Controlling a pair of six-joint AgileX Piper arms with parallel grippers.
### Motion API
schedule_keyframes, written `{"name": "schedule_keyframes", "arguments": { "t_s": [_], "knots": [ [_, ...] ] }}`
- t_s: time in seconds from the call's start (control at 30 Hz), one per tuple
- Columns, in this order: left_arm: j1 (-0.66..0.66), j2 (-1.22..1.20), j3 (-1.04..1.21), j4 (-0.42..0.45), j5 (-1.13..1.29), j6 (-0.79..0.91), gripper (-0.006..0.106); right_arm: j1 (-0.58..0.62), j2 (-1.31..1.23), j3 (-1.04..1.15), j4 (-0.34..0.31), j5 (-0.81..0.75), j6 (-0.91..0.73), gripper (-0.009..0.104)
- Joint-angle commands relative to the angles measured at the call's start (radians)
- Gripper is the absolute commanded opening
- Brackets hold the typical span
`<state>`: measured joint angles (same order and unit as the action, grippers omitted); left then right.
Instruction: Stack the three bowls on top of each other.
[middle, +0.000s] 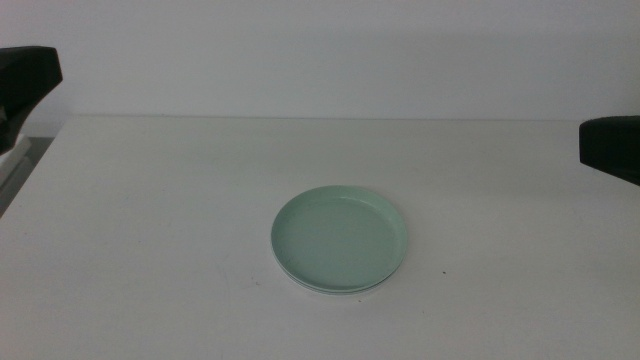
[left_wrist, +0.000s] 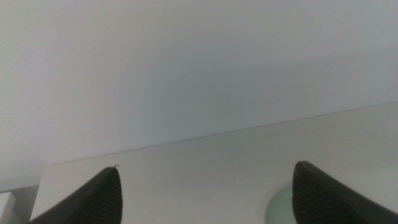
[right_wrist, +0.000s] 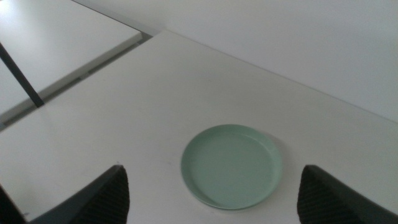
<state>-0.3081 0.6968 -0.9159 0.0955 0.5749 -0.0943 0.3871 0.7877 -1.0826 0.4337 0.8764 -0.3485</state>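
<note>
- Desk (middle: 150, 220): plain white, matte top, w/ far edge meeting a pale wall.
- On desk: stack of bowls (middle: 339, 240) near centre; mint green bowl on top, a white rim showing just under its front edge.
- Small dark speck (middle: 444, 271) on desk just right of stack.

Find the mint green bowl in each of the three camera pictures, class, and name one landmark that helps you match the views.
Middle view: the mint green bowl lies on the table slightly right of centre, topping a stack; a pale rim shows under it.
Left wrist view: only a sliver of the mint green bowl shows at the bottom edge, beside one jaw.
Right wrist view: the mint green bowl lies whole, between the open jaws.
Shared landmark: the table's far edge against the wall.
</note>
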Motion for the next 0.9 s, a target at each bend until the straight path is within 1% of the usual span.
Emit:
{"name": "schedule_keyframes", "arguments": {
  "t_s": [0.0, 0.03, 0.13, 0.2, 0.3, 0.4, 0.5, 0.6, 0.67, 0.73, 0.8, 0.83, 0.87],
  "knots": [
    [-0.001, -0.005, 0.007, 0.001, -0.017, -0.012, 0.094, 0.002, -0.003, 0.006, -0.044, -0.009, -0.009, 0.093],
    [-0.001, -0.005, 0.007, 0.001, -0.017, -0.012, 0.094, 0.002, -0.003, 0.006, -0.072, -0.011, -0.009, 0.093],
    [-0.001, -0.005, 0.007, 0.001, -0.017, -0.012, 0.094, 0.002, -0.007, 0.006, -0.224, -0.054, -0.009, 0.093],
    [-0.001, -0.005, 0.007, 0.001, -0.017, -0.012, 0.094, 0.002, -0.015, 0.008, -0.307, -0.14, -0.009, 0.093],
    [-0.001, -0.005, 0.009, 0.001, -0.017, -0.008, 0.094, 0.002, -0.014, 0.008, -0.364, -0.326, -0.009, 0.093],
    [-0.001, -0.005, 0.011, -0.017, -0.027, -0.009, 0.094, 0.002, -0.014, 0.013, -0.375, -0.504, -0.009, 0.093],
    [-0.001, -0.005, 0.04, -0.053, -0.084, -0.009, 0.094, 0.002, -0.014, 0.051, -0.384, -0.635, -0.009, 0.093],
    [-0.001, -0.007, 0.098, -0.09, -0.183, -0.009, 0.094, -0.001, -0.025, 0.124, -0.384, -0.655, -0.009, 0.093],
    [-0.001, -0.018, 0.146, -0.095, -0.242, -0.009, 0.094, -0.018, -0.037, 0.177, -0.379, -0.66, -0.009, 0.093],
    [0.01, -0.04, 0.194, -0.095, -0.277, -0.009, 0.094, -0.068, -0.057, 0.23, -0.379, -0.667, -0.009, 0.093],
    [0.043, -0.066, 0.254, -0.114, -0.301, -0.009, 0.094, -0.152, -0.086, 0.29, -0.371, -0.678, -0.009, 0.093],
    [0.068, -0.083, 0.288, -0.132, -0.318, -0.009, 0.094, -0.191, -0.099, 0.325, -0.352, -0.692, -0.009, 0.093],
    [0.097, -0.104, 0.324, -0.152, -0.34, -0.009, 0.094, -0.241, -0.117, 0.362, -0.315, -0.716, -0.009, 0.093]
  ]
}}
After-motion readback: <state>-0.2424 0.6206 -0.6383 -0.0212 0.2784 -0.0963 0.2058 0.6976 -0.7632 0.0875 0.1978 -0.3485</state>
